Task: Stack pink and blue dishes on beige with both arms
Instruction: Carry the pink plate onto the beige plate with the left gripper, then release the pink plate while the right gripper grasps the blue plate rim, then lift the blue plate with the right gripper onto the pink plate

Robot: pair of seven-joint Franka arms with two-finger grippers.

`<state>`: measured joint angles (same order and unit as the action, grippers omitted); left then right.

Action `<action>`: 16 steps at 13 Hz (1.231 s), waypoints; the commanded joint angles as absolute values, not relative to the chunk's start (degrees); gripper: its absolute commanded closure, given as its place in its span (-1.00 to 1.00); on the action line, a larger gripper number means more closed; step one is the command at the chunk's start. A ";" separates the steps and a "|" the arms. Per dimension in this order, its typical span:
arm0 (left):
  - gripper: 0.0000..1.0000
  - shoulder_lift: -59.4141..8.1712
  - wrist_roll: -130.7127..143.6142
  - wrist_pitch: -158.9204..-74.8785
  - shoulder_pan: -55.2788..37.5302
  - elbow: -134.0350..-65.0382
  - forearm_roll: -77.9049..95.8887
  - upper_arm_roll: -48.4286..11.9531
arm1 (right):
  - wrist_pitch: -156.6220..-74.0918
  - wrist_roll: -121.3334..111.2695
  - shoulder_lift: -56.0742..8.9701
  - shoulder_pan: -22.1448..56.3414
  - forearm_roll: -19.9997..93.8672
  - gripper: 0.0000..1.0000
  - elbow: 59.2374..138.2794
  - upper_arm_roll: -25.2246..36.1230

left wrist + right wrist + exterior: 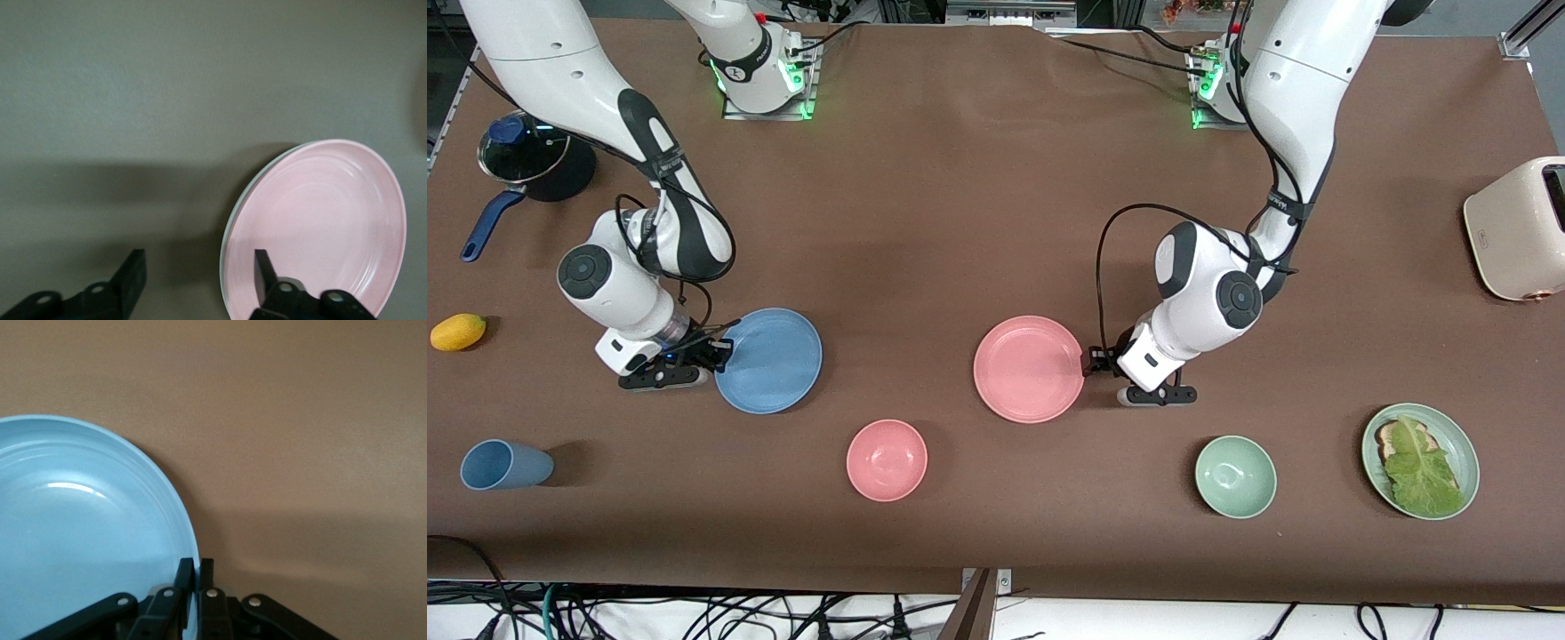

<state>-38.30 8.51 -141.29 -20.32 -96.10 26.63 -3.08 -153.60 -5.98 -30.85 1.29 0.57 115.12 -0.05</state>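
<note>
Front view — right gripper pinching blue plate rim; no legible writing

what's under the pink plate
In the left wrist view a thin pale rim peeks out beneath the pink plate, so another dish seems to lie under it. Its colour and the rest are covered. The left hand is open at the plate's edge.

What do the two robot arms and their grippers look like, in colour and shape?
Both arms are glossy white, rounded segments with black joint bands and round dark caps. Loose black cables trail along each. Green lights glow at their bases. The left gripper and right gripper are black, with two thin flat fingers.
</note>
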 commanded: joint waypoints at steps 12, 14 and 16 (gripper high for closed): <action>-0.92 -30.15 7.03 -85.01 -8.80 -71.91 10.65 3.43 | -118.40 -2.93 -31.29 9.38 2.45 1.00 86.76 -0.70; -0.96 -29.80 3.18 -83.15 -7.56 -70.67 7.22 3.43 | -118.48 2.78 -31.46 13.08 6.13 1.00 86.48 -0.62; -0.98 -28.66 0.28 -83.23 -4.59 -70.75 4.84 3.34 | -119.09 9.80 -32.43 17.21 7.38 1.00 85.61 -0.62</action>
<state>-28.94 3.64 -84.82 -6.96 -72.58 7.46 3.71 -119.84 4.22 -30.73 14.05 5.90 88.12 -0.95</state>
